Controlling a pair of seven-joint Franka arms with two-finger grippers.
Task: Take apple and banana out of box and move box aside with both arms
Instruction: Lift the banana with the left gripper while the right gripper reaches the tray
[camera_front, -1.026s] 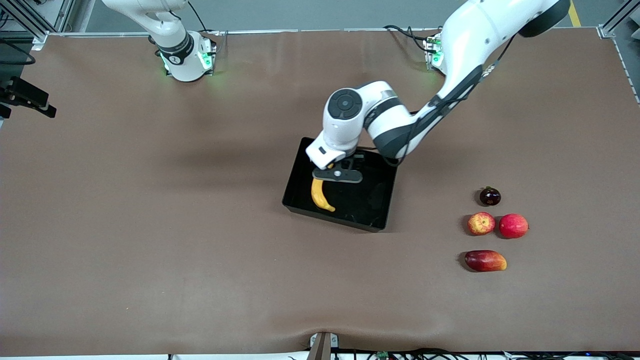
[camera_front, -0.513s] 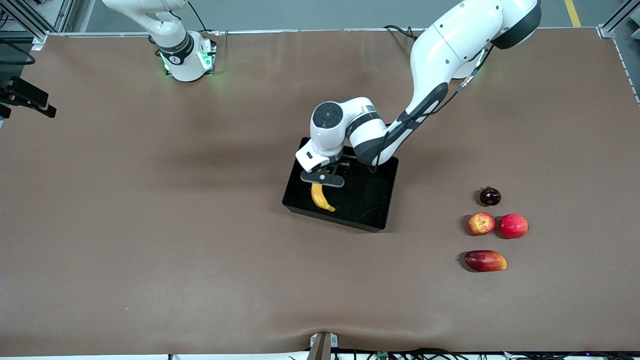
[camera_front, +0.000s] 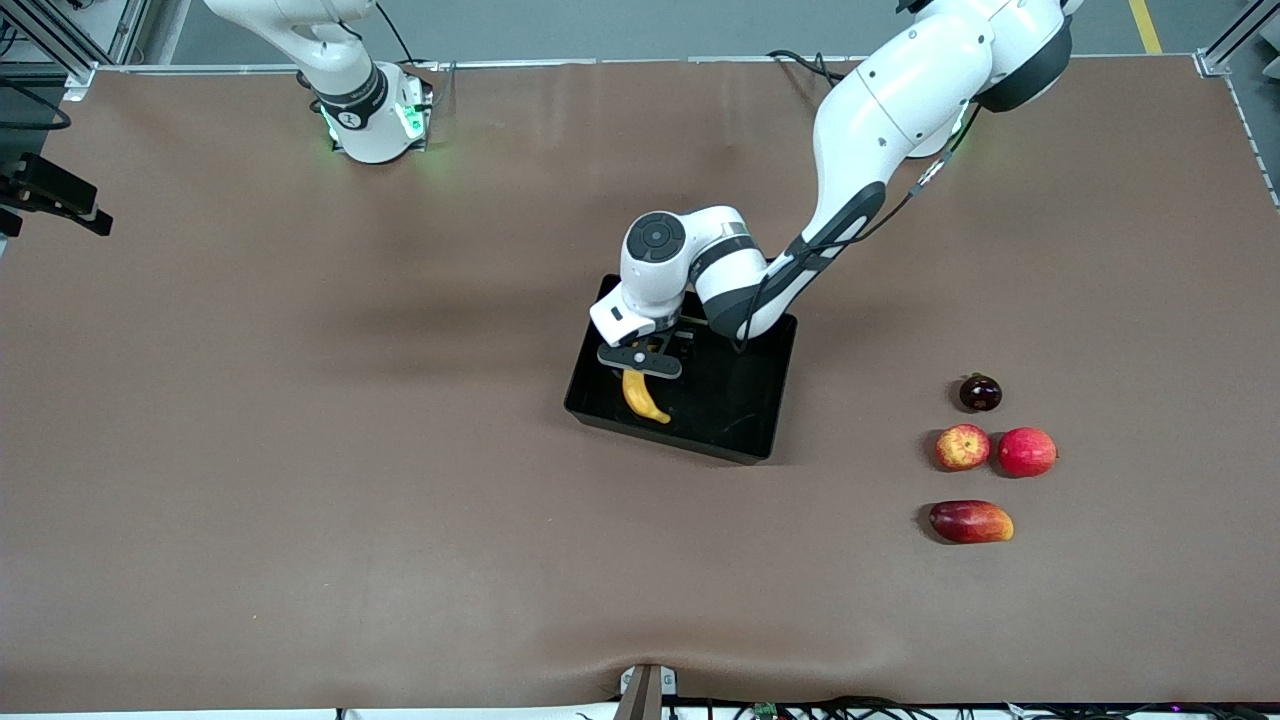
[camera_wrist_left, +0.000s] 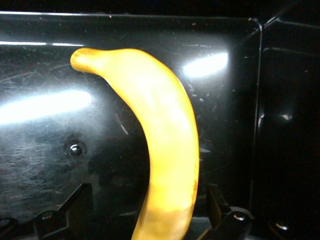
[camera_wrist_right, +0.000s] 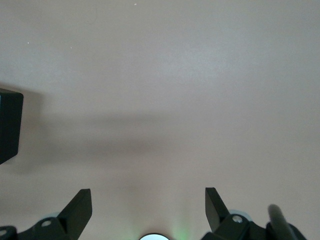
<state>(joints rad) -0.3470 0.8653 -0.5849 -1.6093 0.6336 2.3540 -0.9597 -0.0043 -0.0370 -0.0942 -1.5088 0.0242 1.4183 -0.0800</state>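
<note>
The box, a glossy black tray (camera_front: 745, 442), sits mid-table. The yellow banana (camera_front: 647, 399) lies on its floor near the wall toward the right arm's end. My left gripper (camera_front: 640, 362) is low inside the tray, open, over the banana's upper part. In the left wrist view the banana (camera_wrist_left: 167, 135) runs between the spread fingers of the left gripper (camera_wrist_left: 148, 190), which stand clear of its sides. The red-and-yellow apple (camera_front: 962, 447) rests on the table toward the left arm's end. My right gripper (camera_wrist_right: 147, 191) hangs open over bare table, holding nothing.
Beside the apple lies a plain red round fruit (camera_front: 1027, 451). A small dark round fruit (camera_front: 980, 393) sits farther from the camera and a dark-red oblong fruit with a yellow tip (camera_front: 970, 522) nearer. A black object's corner (camera_wrist_right: 9, 125) shows in the right wrist view.
The left gripper has come down into the tray and shifted slightly toward the right arm's end, covering more of the banana. The banana and the other fruits have not moved.
</note>
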